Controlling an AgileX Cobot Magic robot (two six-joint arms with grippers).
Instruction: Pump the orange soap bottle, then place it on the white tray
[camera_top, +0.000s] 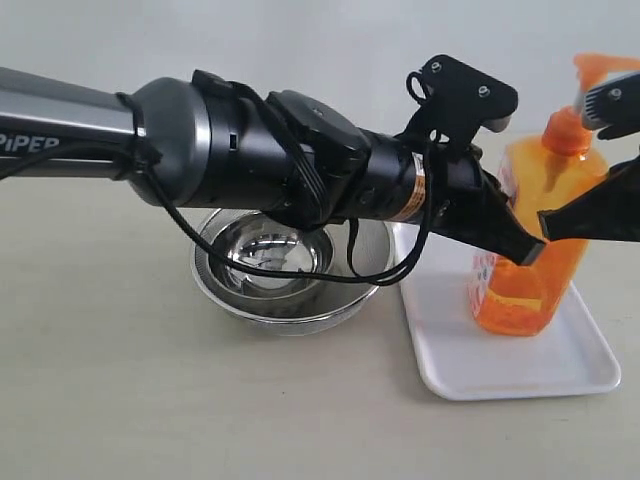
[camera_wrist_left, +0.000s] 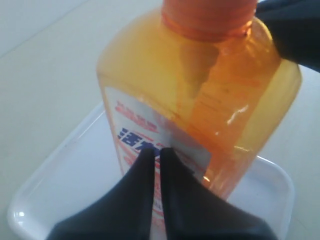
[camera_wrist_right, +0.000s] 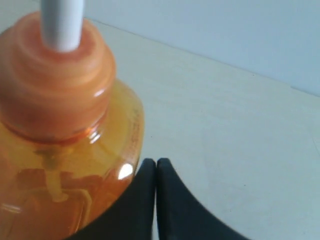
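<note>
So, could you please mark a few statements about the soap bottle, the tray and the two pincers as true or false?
1. The tall translucent orange plastic soap bottle stands upright on the flat rectangular white plastic tray. True.
2. The left pincer is clamped around the bottle. False: its fingers are shut together, with the tips at the bottle's label and nothing between them.
3. The round steel bowls sit on the tray. False: they rest on the table beside it.
4. The right pincer is shut, close to the bottle's shoulder. True.
</note>
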